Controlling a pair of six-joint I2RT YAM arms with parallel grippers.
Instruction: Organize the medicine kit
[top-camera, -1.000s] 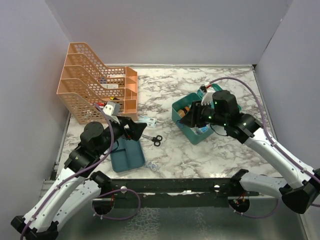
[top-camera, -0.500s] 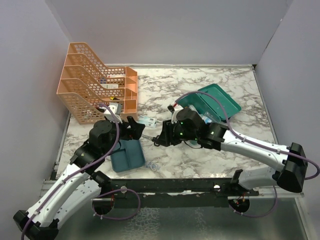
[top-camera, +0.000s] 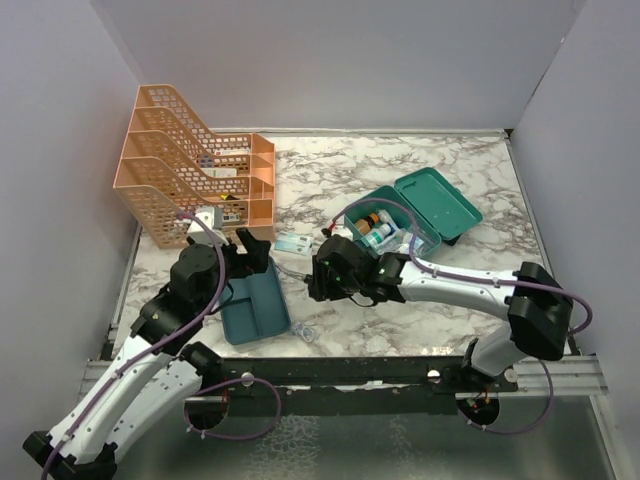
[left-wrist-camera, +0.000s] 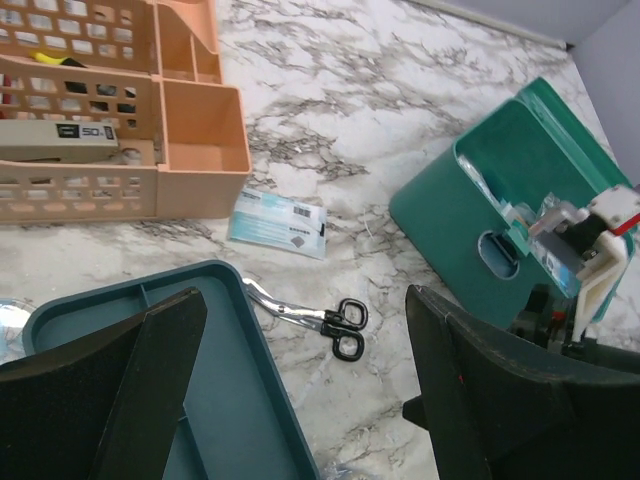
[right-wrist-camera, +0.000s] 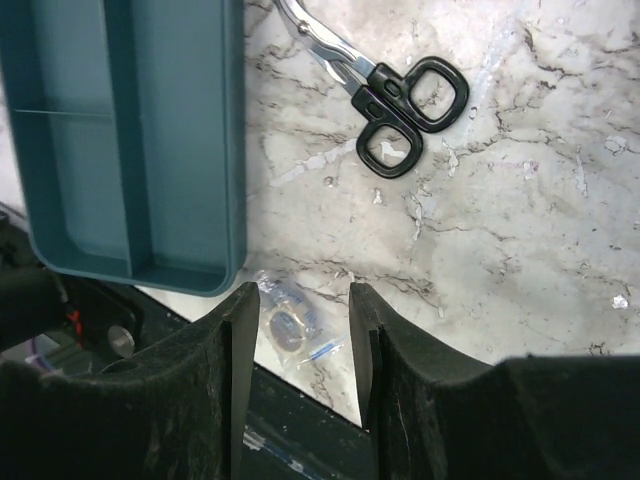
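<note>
Medicine kit: you see the medicine kit in the right half of the desk, about midway between the far edge and the near edge. Its lid is thrown back toward the far right corner. Small bottles stand inside.
Right gripper: the right gripper hangs over the marble just left of the kit. Its fingers stand apart with nothing between them.
Scissors: the scissors lie flat on the desk with the black handles toward the kit and the blades toward the tray.
Clear packet: a small clear packet lies close to the near edge. In the right wrist view it shows in the gap of the fingers.
Tray: the flat teal tray lies left of the scissors, near the near edge.
Left gripper: the left gripper is above the far end of the tray, opened wide and holding nothing.
Flat packet: a light blue packet lies between the tray and the rack.
Rack: the orange mesh rack fills the far left corner, with a stapler in it.
</note>
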